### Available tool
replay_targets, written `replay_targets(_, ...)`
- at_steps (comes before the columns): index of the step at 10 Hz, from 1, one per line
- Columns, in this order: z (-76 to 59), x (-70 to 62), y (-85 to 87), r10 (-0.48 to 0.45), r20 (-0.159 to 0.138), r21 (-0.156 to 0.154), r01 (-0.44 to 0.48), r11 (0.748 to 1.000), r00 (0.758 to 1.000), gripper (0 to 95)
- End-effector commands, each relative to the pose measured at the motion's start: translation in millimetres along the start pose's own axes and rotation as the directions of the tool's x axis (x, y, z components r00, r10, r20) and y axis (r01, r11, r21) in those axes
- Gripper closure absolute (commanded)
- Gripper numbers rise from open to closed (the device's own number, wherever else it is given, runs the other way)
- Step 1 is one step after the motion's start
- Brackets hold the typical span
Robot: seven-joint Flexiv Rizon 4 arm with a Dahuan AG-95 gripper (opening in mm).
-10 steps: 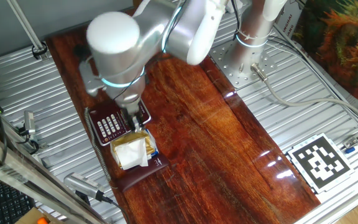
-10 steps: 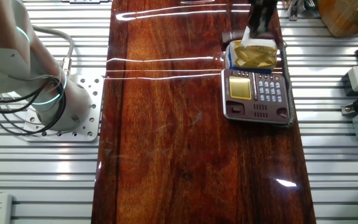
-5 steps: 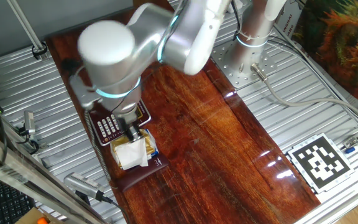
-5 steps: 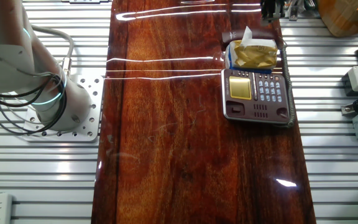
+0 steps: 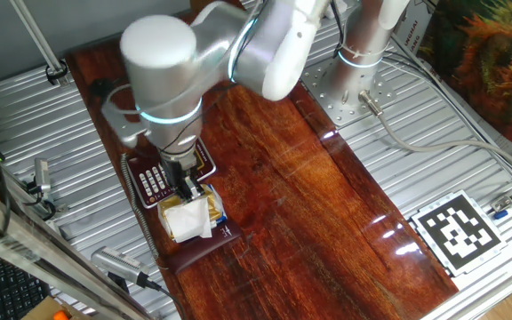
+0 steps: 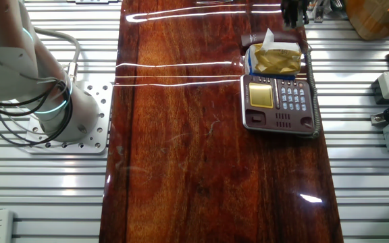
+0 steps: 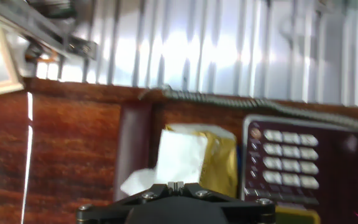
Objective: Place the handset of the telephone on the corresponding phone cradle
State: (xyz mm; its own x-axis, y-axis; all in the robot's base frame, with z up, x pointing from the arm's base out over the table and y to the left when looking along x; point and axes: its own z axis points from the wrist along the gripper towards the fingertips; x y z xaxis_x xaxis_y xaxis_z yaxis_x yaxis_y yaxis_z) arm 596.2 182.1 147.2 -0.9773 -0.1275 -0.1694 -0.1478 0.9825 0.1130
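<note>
Starting at your left in the hand view, you see the surface (image 7: 61, 155) as glossy reddish wood with streaked grain and a bright strip of glare, ribbed metal slats behind it. Next comes the handset (image 7: 133, 149): a slim, smooth, dark maroon bar lying flat on the wood. It is off the phone, just beyond that end of the body, with the packet's edge right beside it. A thin grey coiled cord (image 7: 229, 101) runs from near its top end along the far edge of the wood. Just right of the handset sits the paper packet (image 7: 194, 158), crinkled gold-yellow with a soft white tissue-like flap standing up. Further right you find the phone (image 7: 303, 168), dark red plastic with rows of small rounded white buttons; the view is blurred here.

In one fixed view the pincer (image 5: 183, 180) hangs over the keypad beside the packet (image 5: 188, 218), dark and narrow under the big silver wrist. Its fingers are closed; nothing visible is held. The handset (image 5: 204, 251) lies on the surface (image 5: 327, 213) below the packet. In the other fixed view the gold square display (image 6: 262, 95) shows on the phone (image 6: 279, 101); whether the phone cradle lies under the packet (image 6: 275, 59) cannot be made out.
</note>
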Motion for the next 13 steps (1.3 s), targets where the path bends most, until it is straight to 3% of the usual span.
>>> replay_targets(1,20.3,-9.3,2.4,0.005,0.014,-0.021,-0.005,1.000,1.000,95.0)
replay_targets(4,16.7,-18.5,9.7,0.013,0.000,-0.023,-0.013,1.000,1.000,95.0)
replay_targets(13,14.9,-19.4,10.6,0.039,-0.016,-0.018,-0.039,0.999,0.999,95.0)
